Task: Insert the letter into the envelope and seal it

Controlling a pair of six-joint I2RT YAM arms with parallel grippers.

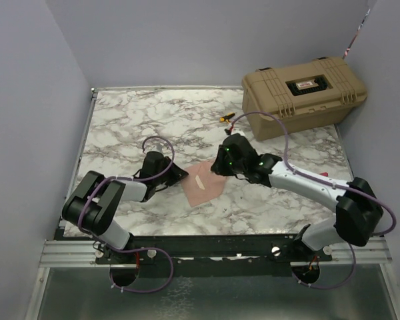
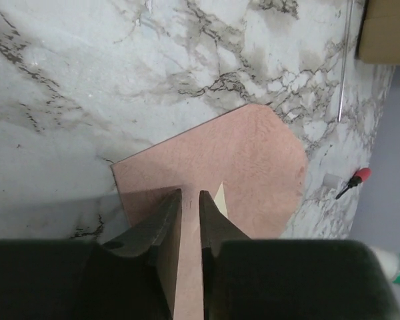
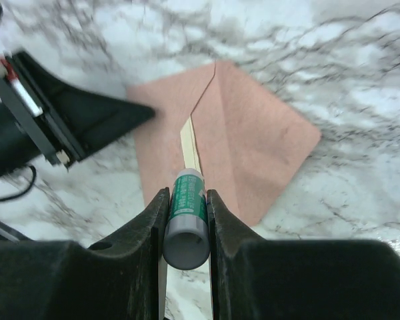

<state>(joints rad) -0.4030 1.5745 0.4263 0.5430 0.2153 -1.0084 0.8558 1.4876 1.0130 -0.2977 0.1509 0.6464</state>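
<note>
I'm watching the salmon, cream-striped envelope (image 1: 201, 185) lying flat on the table (image 1: 140, 120). The right wrist view is revealing the right gripper (image 3: 187, 193) clamping a glue stick (image 3: 187, 217). The left gripper (image 2: 191, 195) is perhaps pinching paper; I can't tell.

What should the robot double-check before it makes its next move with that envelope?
1. Glue stick clamped in the right jaws: ok.
2. Envelope lying on the table between the two arms: ok.
3. Left jaws steadying the envelope: cannot tell. They sit at its edge, almost closed, but it is unclear whether they grip or only press.
4. Letter inside: cannot tell. No loose sheet is in view.
5. Flap stuck down: cannot tell. A pale strip shows on the paper in front of the glue stick.
6. Tan case clear of both arms: ok.
</note>
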